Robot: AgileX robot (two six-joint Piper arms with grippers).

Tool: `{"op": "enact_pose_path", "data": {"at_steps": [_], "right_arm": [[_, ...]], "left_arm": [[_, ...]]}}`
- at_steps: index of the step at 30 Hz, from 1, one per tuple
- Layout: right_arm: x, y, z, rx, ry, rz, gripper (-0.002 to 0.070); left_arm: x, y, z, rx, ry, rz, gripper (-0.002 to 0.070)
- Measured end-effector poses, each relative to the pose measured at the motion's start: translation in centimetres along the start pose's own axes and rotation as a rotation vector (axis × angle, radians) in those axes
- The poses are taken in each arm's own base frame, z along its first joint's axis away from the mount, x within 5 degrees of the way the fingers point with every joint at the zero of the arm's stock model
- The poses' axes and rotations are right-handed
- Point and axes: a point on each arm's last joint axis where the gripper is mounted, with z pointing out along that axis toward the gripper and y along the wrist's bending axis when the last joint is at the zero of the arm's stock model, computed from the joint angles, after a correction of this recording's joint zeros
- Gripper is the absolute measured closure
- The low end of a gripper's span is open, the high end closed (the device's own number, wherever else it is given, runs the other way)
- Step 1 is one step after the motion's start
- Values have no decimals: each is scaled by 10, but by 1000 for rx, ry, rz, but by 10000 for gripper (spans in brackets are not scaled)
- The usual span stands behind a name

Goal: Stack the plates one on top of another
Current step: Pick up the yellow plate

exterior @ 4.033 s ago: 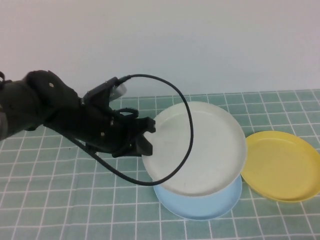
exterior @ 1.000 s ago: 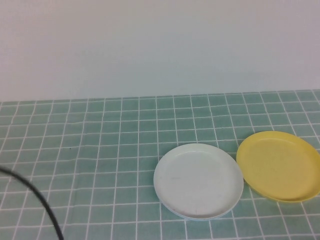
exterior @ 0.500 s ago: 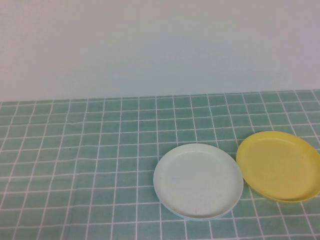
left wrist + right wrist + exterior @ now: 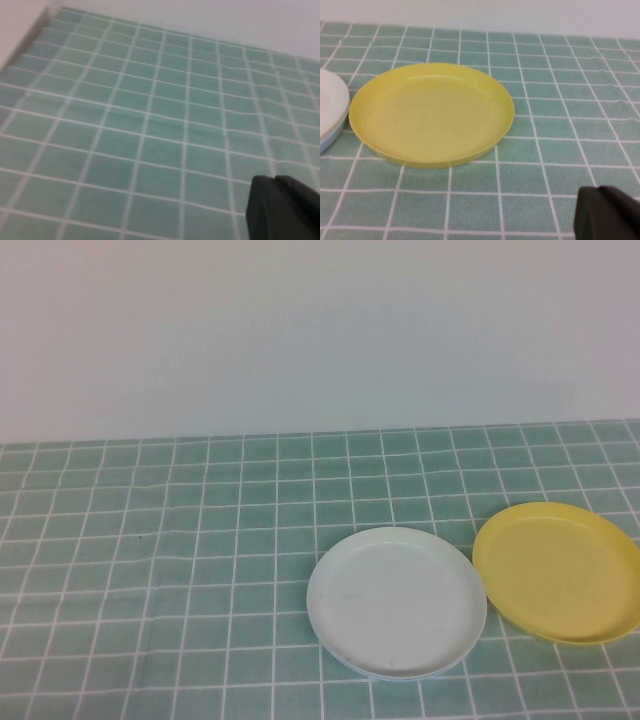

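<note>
Green checked cloth (image 4: 180,570) with white grid lines covers the table, and a plain pale wall (image 4: 320,330) rises behind it. On the cloth, toward the right of the high view, the white plate (image 4: 397,602) lies flat on top of the light blue plate (image 4: 329,141), which shows only as a thin blue edge under the white rim; in the right wrist view that sliver of blue peeks out beneath the white one (image 4: 331,102). The yellow plate (image 4: 557,571) sits just to the right of this pair on the cloth, upright and bare inside, its rim close against the white plate's rim; whether the two rims touch cannot be told. The right wrist view shows the yellow plate (image 4: 431,114) whole, resting alone on the cloth beside the stacked pair. Neither arm appears in the high view. The left gripper (image 4: 284,207) shows only as a dark tip at the corner of its own wrist view, above bare green cloth, and its claw is shut. The right gripper (image 4: 606,213) likewise shows as a dark tip at the corner of its wrist view, near the yellow plate but apart from it, and its claw is shut too.
</note>
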Motion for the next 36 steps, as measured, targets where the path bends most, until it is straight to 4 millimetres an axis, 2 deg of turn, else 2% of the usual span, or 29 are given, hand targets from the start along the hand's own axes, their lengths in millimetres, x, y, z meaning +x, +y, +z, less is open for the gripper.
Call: {"op": "enact_pose_path", "data": {"at_steps": [24,27,30,33,36], "right_arm": [[0,1,0,-7,-8,26,681],[-7,3,0,-41,-87,157,681],[-23,1,-3,-55,-264,357,681],[-39,-10,-9,-27,-477,588,681],[-47,-21,-16,28,-626,702,681]], "left_arm": [[0,0,0,-1,2,2,675],[0,0,0,-1,2,2,675],[0,0,0,-1,2,2,675],[0,0,0,-1,2,2,675],[0,0,0,-1,2,2,675]]}}
